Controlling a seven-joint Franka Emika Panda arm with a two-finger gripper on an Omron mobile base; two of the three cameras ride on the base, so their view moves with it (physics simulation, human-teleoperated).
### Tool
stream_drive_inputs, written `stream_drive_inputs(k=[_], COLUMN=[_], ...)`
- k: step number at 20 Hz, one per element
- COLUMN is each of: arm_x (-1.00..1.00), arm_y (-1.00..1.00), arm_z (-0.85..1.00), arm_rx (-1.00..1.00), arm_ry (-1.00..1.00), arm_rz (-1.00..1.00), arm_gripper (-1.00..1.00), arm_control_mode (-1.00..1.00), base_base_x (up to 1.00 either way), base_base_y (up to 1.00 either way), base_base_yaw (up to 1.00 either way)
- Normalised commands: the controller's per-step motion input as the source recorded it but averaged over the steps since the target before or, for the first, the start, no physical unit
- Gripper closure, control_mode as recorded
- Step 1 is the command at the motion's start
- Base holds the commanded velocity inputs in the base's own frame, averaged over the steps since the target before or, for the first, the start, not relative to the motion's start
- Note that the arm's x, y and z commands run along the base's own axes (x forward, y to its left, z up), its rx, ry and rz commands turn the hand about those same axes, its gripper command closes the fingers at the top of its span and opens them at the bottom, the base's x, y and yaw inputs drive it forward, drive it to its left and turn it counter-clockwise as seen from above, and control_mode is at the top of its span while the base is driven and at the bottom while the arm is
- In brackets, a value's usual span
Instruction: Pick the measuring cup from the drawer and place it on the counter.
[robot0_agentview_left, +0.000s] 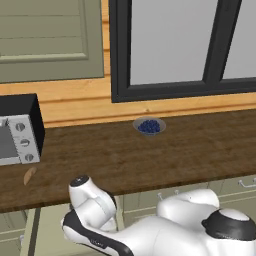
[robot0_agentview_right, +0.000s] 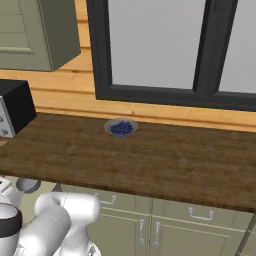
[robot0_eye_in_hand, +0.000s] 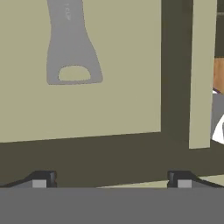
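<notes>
The measuring cup's flat grey handle (robot0_eye_in_hand: 70, 48), with the hole at its end, lies on the pale beige-green floor of the drawer (robot0_eye_in_hand: 127, 87) in the hand view, up and to the left. The cup's bowl is cut off by the top edge. My gripper (robot0_eye_in_hand: 111, 180) is open, its two dark fingertips (robot0_eye_in_hand: 41, 178) far apart with nothing between them, and the handle sits beyond them, off to the left. The arm bends down under the front edge of the dark wood counter (robot0_agentview_left: 165, 155), where the drawer (robot0_agentview_left: 52, 227) stands pulled out. The counter (robot0_agentview_right: 160, 160) spans the right base view.
A glass bowl of blueberries (robot0_agentview_left: 149, 125) (robot0_agentview_right: 120, 128) stands at the back of the counter under the window. A toaster oven (robot0_agentview_left: 17, 131) sits at the left end. Cabinet doors with small handles (robot0_agentview_right: 150, 232) run below the counter. The drawer's side wall (robot0_eye_in_hand: 201, 74) rises at the right.
</notes>
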Motion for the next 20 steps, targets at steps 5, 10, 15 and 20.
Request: stream_drive_inputs(k=[5,10,15,20], arm_x=[0.02,0.01,0.00,0.00], arm_y=[0.01,0.00,0.00,0.00], arm_z=[-0.23,-0.33,-0.31,-0.28], arm_rx=[-0.03,0.00,0.00,0.00], arm_ry=[-0.01,0.00,0.00,0.00], arm_rz=[0.00,0.00,0.00,0.00], arm_gripper=[-1.00,-1.00,-1.00,-1.00], arm_control_mode=[-1.00,-1.00,-1.00,-1.00], base_base_x=[0.00,0.00,0.00,0.00], base_base_y=[0.00,0.00,0.00,0.00], base_base_yaw=[0.00,0.00,0.00,0.00])
